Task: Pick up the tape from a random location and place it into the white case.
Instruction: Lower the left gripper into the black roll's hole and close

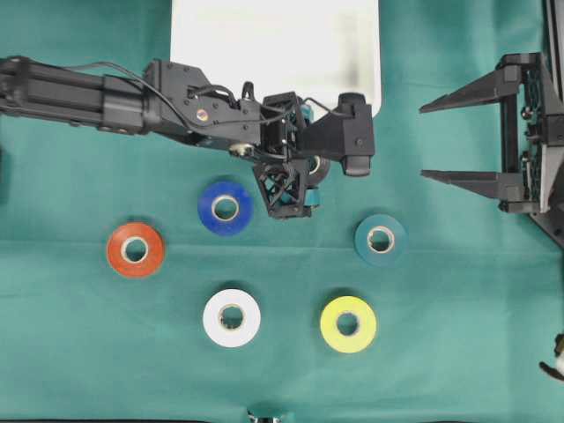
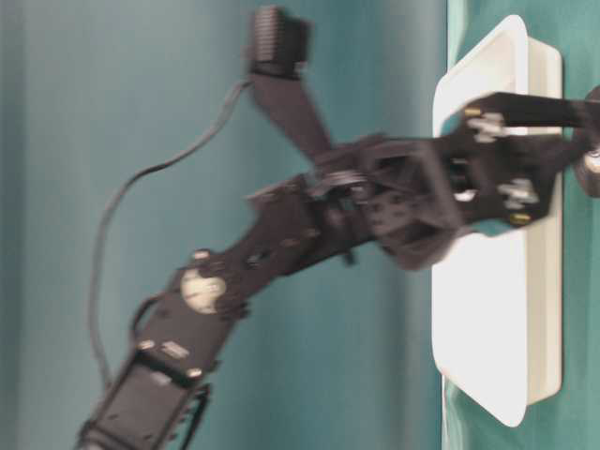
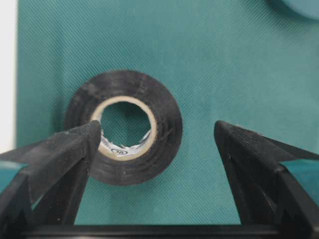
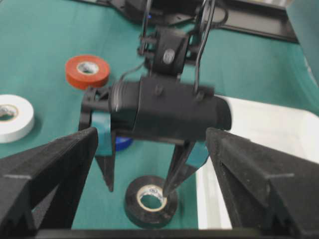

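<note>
A black tape roll [image 3: 164, 124] lies flat on the green cloth beside the white case [image 1: 275, 48]. My left gripper [image 3: 157, 132] hangs open just above it. One fingertip [image 3: 75, 147] is over the roll's cardboard core and the other stands clear of its outer edge. The right wrist view shows the same roll [image 4: 151, 219] under those fingers, with the case [image 4: 259, 144] next to it. In the overhead view the left gripper [image 1: 313, 166] hides most of the roll. My right gripper [image 1: 458, 141] is open and empty at the right edge.
Other rolls lie on the cloth: blue [image 1: 225, 208], orange [image 1: 135, 249], white [image 1: 231, 317], yellow [image 1: 347, 324] and teal [image 1: 380, 240]. The left arm [image 1: 106, 92] stretches in from the left across the case's lower edge.
</note>
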Controlling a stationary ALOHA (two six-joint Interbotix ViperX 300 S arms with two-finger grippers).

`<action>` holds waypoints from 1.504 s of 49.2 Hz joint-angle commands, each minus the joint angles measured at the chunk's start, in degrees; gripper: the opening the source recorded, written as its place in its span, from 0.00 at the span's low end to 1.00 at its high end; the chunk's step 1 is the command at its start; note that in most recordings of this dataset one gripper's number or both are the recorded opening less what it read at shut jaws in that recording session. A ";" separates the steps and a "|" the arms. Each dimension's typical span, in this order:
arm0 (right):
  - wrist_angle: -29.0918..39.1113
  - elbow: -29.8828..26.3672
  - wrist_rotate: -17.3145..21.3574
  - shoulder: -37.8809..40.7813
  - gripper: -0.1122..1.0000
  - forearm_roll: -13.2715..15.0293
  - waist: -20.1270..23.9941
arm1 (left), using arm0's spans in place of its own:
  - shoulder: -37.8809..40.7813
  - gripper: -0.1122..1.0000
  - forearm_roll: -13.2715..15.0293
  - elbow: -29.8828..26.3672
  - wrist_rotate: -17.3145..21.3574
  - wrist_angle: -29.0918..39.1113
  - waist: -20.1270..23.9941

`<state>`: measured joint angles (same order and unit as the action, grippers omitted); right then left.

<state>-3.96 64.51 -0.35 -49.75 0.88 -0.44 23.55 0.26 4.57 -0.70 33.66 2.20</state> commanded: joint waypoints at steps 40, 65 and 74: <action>-0.44 -0.88 0.00 0.62 0.90 0.09 -0.09 | 3.43 0.98 0.09 3.43 -0.26 -6.42 0.35; -0.18 -0.88 0.00 0.62 0.90 0.09 -0.09 | 3.34 0.97 0.09 3.60 -1.49 -5.80 0.35; -0.18 -0.88 0.00 0.62 0.90 0.09 -0.09 | 3.34 0.89 0.09 3.52 -1.49 -5.01 0.26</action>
<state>-3.96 64.51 -0.35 -49.31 0.88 -0.44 27.07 0.18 7.56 -1.58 27.16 2.11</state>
